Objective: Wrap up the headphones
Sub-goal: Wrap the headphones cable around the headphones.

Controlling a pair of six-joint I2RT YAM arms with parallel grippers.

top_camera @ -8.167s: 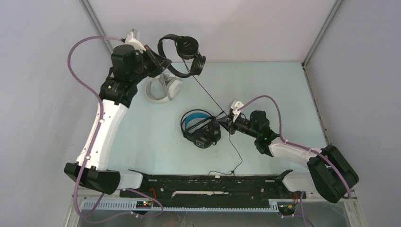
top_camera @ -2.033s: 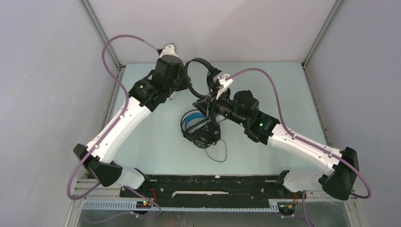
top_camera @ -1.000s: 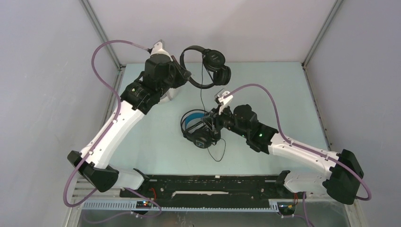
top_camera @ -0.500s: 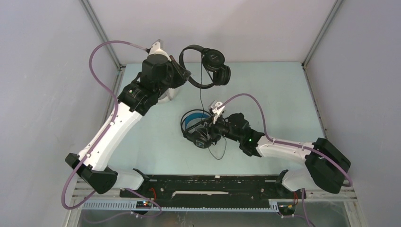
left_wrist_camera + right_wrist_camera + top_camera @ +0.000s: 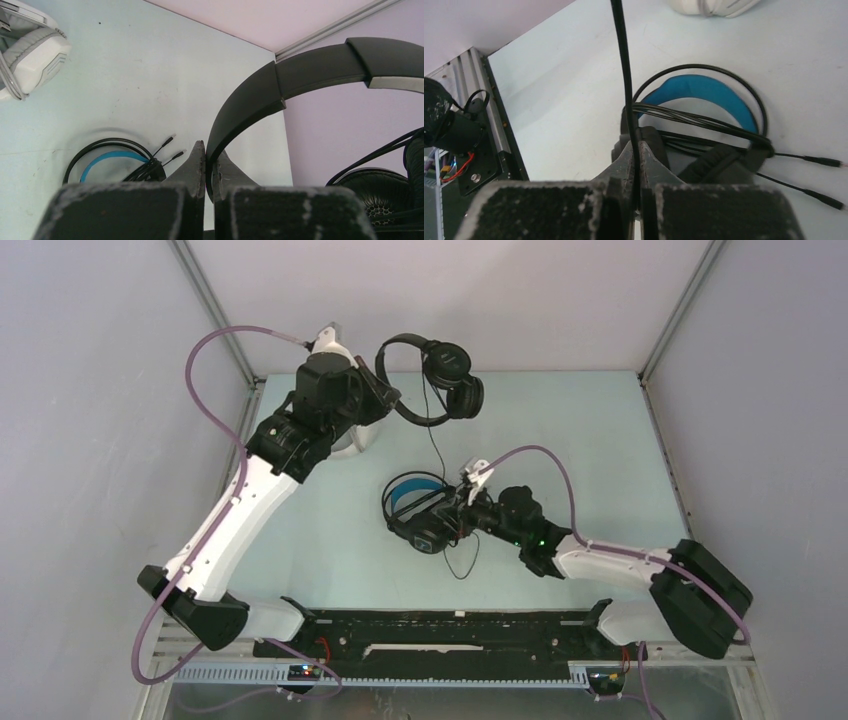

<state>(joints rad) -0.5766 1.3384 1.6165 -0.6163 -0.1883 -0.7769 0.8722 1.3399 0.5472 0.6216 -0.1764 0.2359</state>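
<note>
White arms (image 5: 235,515) with black joints (image 5: 322,392) and mauve cables (image 5: 196,352).

We note the white headphones (image 5: 354,443) mostly hidden behind the left arm (image 5: 245,500). Both wrist views crop them too.

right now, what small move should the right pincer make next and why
Probably lift the cable toward the slim black headphones to start a loop: the right pincer is shut on it, and the left pincer holds them aloft.
</note>
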